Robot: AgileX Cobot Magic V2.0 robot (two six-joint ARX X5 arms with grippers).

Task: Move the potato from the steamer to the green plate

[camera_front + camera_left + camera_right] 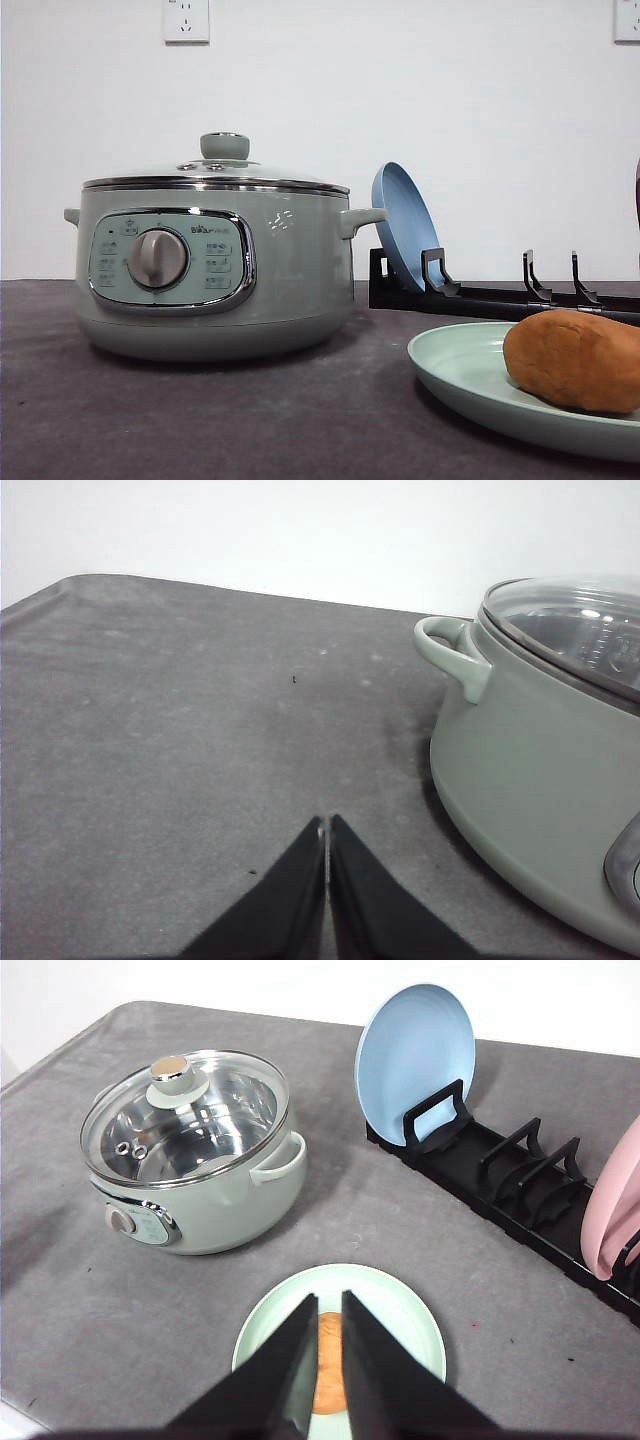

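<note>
— So where's the potato (578,358) now?

— Lying on the green plate (465,372), near right of the table (200,420). The steamer (215,270) sits to the left with its glass lid (187,1120) on, and through the glass the pot looks bare inside. I'd say the transfer is as good as done.

— Then what's left to go wrong?

— Mostly the right gripper (330,1345). From its wrist camera it hangs straight above the plate, jaws narrow with only a slim gap, nothing held, the potato showing through the slot. If it came down from there, the tips could jab the potato and roll it. It's a smooth oblong lump, and though it seems to lie near the plate's middle, a nudge might send it over that low rim.

— And a sideways move?

— The black rack (520,1185) stands far right, with a blue plate (415,1060) upright in it and a pink one (615,1210) at its end. A careless swing that way could knock one over.

— The other arm?

— The left gripper (327,865) is closed, fingertips together, empty, over bare table left of the steamer, near its side handle (450,650). Drifting right, it could bump that handle and shove the pot.
</note>
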